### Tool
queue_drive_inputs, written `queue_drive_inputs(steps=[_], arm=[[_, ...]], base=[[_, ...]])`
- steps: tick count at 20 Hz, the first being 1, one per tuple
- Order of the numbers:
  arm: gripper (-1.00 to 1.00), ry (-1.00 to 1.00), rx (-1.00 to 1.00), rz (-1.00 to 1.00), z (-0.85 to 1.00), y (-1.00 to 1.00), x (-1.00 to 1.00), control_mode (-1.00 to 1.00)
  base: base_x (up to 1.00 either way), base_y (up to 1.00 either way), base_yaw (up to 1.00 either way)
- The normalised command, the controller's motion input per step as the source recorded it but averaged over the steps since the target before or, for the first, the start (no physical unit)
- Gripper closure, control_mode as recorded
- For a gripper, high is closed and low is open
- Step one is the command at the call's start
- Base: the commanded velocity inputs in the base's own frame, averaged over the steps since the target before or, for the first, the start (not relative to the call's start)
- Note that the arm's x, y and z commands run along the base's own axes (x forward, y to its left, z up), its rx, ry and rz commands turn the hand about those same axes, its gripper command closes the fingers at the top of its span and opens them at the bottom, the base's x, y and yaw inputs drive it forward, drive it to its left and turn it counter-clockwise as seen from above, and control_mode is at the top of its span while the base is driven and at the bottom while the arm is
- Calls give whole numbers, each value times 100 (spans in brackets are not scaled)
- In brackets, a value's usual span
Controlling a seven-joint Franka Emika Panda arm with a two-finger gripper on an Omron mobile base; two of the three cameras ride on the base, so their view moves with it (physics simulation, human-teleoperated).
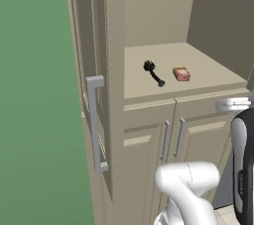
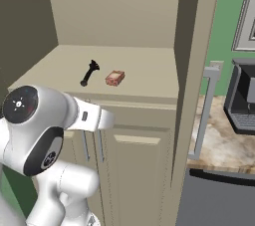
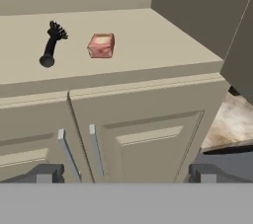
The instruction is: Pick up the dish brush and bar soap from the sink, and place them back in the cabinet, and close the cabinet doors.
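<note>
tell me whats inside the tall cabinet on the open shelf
The dish brush and the bar soap lie side by side, apart, on the shelf. The lower doors hide whatever is below.

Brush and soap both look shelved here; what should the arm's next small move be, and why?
Probably swing toward an open cabinet door and start pushing it shut. The dish brush and bar soap already lie side by side, apart, on the cabinet shelf, and the gripper is open and holds nothing.

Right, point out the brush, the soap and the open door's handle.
brush (image 3: 51, 44), hand view, on its handle.
soap (image 3: 102, 45), hand view, on its top face.
door handle (image 1: 94, 122), left base view, on the bar's middle.
</note>
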Motion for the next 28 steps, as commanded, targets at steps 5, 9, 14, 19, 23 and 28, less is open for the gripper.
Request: queue_drive_inputs(steps=[5,9,14,19,23,28], arm=[[-100,0,0,2,18,-17,-23,-100],[-100,0,0,2,6,-11,-15,-100],[-100,0,0,2,5,-13,-21,-100],[-100,0,0,3,5,-10,-13,-100],[-100,0,0,4,7,-14,-12,-100],[-100,0,0,4,11,-12,-10,-100]], base=[[0,0,0],[0,0,0],[0,0,0],[0,0,0],[0,0,0],[0,0,0]])
